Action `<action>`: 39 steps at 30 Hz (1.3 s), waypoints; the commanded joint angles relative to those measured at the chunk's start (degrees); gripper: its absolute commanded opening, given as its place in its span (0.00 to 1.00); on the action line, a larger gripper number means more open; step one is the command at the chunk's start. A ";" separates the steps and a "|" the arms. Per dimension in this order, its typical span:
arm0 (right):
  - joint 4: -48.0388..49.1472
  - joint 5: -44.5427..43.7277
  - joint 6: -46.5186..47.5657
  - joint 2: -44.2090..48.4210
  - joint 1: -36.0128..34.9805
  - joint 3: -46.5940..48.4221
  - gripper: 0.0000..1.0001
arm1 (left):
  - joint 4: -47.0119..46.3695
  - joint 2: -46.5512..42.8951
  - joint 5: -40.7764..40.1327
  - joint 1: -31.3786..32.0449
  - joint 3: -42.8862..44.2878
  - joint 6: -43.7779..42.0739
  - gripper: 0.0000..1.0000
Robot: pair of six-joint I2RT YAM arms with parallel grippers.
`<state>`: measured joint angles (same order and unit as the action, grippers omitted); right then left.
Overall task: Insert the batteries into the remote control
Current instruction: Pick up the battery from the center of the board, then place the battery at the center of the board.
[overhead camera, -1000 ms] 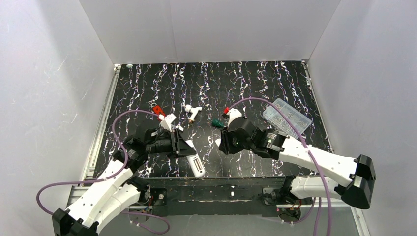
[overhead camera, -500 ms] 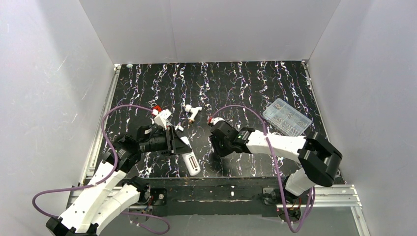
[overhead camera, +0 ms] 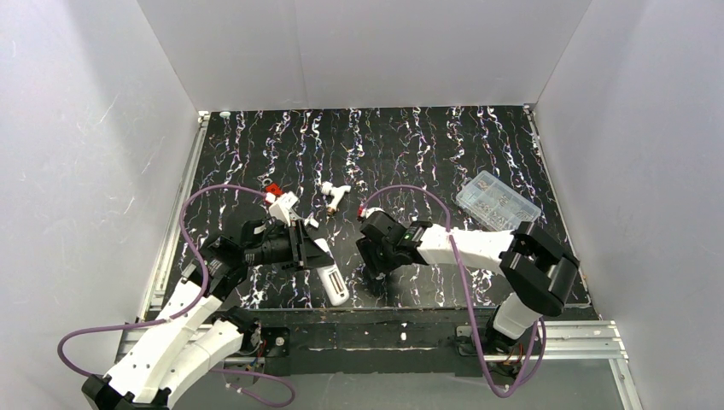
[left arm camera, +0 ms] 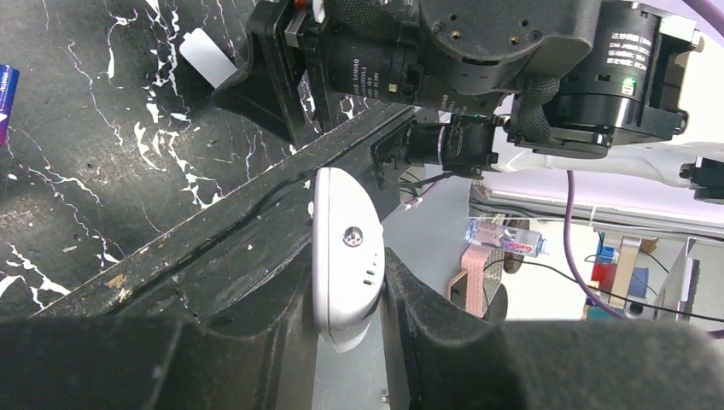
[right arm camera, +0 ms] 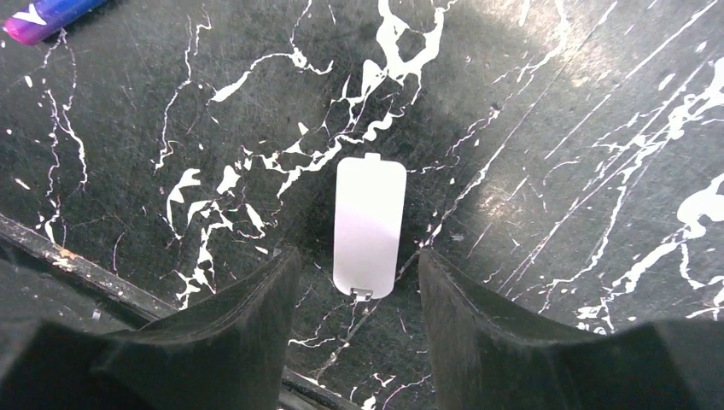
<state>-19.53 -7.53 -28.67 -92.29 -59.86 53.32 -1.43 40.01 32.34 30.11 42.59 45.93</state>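
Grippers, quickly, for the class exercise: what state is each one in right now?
Left gripper: shut on the remote control.
Right gripper: open, holding nothing, fingers either side of the white battery cover.

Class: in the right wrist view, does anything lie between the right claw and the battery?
Nothing visible does. The battery lies on bare table up-left of the open right claw; the white cover seen between its fingers is off that line.
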 commanded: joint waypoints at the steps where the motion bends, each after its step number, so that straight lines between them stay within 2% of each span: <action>1: -1.23 -2.25 1.07 3.98 0.09 3.56 0.63 | 0.20 -0.38 0.88 -0.27 0.05 -0.40 0.00; 8: -6.00 -6.18 4.69 6.11 0.24 9.53 0.67 | 1.10 -0.67 -0.78 -0.48 2.76 -1.42 0.00; 14: -4.25 -5.23 7.91 5.93 1.48 12.99 0.67 | 2.89 -1.01 -1.95 -0.58 5.83 -1.48 0.00; 18: -6.64 -3.61 7.08 2.71 2.28 18.77 0.66 | 2.65 -1.79 -3.31 -0.58 7.69 -0.47 0.00; 23: -9.01 -0.49 -5.47 -2.39 1.85 23.40 0.59 | 2.35 -2.43 -4.01 -0.58 10.02 0.25 0.00; 29: -12.26 -3.29 -21.45 -7.28 -2.56 26.91 0.59 | 3.08 -3.73 -4.55 -0.58 10.43 0.13 0.00; 34: -16.11 -2.38 -28.94 -13.15 -5.32 31.76 0.60 | 3.65 -4.86 -4.74 -0.58 10.48 -0.12 0.00; 39: -16.12 -2.67 -32.39 -17.63 -6.24 33.80 0.59 | 4.98 -6.49 -5.39 -0.58 10.89 -0.73 0.00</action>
<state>-34.02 -9.23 -55.79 -107.98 -66.11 84.05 2.94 35.05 26.39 29.78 51.29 46.00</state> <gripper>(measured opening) 0.595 0.260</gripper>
